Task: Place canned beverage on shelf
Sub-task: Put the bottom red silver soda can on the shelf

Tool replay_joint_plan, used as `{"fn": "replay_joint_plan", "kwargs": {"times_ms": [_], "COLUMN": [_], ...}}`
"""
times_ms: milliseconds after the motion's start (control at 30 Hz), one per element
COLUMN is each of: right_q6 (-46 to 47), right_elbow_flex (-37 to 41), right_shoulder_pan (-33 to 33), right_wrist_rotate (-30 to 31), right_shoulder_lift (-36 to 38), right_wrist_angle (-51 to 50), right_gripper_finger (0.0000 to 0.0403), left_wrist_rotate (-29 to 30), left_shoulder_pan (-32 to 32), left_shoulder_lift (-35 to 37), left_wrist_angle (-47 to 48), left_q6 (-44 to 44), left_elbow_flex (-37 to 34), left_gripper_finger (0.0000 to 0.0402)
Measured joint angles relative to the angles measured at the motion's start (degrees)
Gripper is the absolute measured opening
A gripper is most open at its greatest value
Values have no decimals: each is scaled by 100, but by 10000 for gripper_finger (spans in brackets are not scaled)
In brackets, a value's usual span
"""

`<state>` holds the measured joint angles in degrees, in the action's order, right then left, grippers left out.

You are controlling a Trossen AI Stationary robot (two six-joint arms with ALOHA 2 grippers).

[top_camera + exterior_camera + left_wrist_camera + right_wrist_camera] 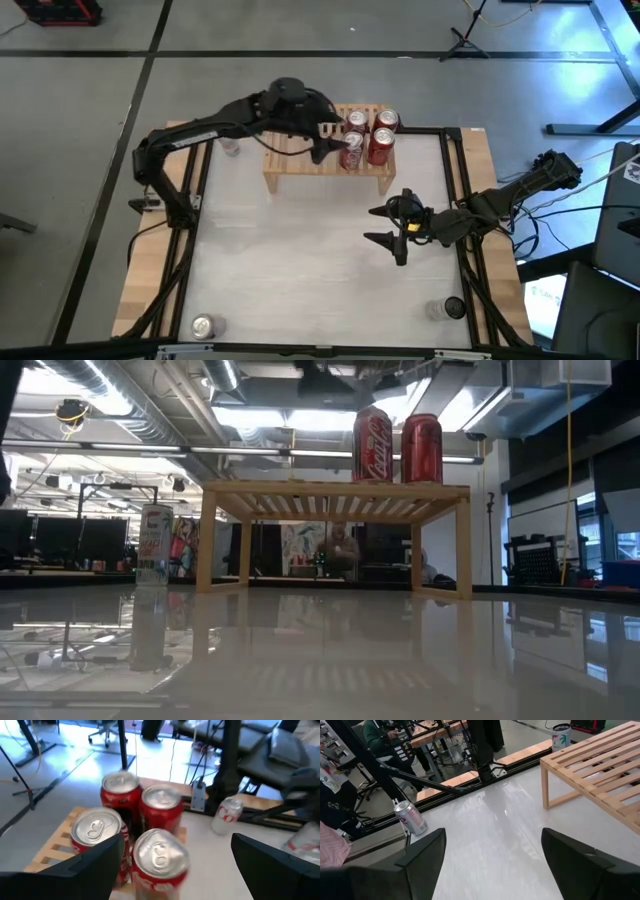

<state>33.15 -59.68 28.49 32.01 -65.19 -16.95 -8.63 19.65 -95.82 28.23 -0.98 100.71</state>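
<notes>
Left gripper spread wide over the shelf, straddling the nearest upright can at the shelf's right end, among four cans; right gripper also spread, empty, waiting mid-worktop, farther from the cans

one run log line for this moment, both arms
left gripper: open over red cans on shelf | right gripper: open, waiting above table, holds nothing
</notes>
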Motion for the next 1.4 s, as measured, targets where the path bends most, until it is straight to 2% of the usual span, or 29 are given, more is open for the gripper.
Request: {"fn": "replay_joint_plan", "kwargs": {"times_ms": [233,533,667,867,1133,1267,1400], "right_q6": [-37,-108,-213,-208,-355,-565,-764], "right_elbow_flex": [0,0,0,0,0,0,0], "right_shoulder_pan": [0,0,0,0,-2,-2,-2], "right_wrist_rotate": [-114,-155,-153,-155,-57,305,359], "right_shoulder_lift": [0,0,0,0,0,-20,-26], "right_wrist_angle": [-2,-123,-143,-304,-436,-425,-428], "right_gripper_finger": [317,317,317,317,317,317,317], "left_wrist_rotate": [300,1156,1150,1080,972,731,683], "left_shoulder_pan": [-273,-1221,-1720,-3195,-5669,-6728,-7397], "left_shoulder_lift": [1000,2137,2395,2423,2370,2021,1453], "left_wrist_angle": [1019,3640,4719,5390,5238,5061,5031], "left_q6": [-246,-1042,-1718,-3238,-6127,-6981,-7222], "left_elbow_flex": [2,2,2,-2,-723,-1107,-1165], "left_gripper_finger": [355,355,355,355,355,355,355]}}
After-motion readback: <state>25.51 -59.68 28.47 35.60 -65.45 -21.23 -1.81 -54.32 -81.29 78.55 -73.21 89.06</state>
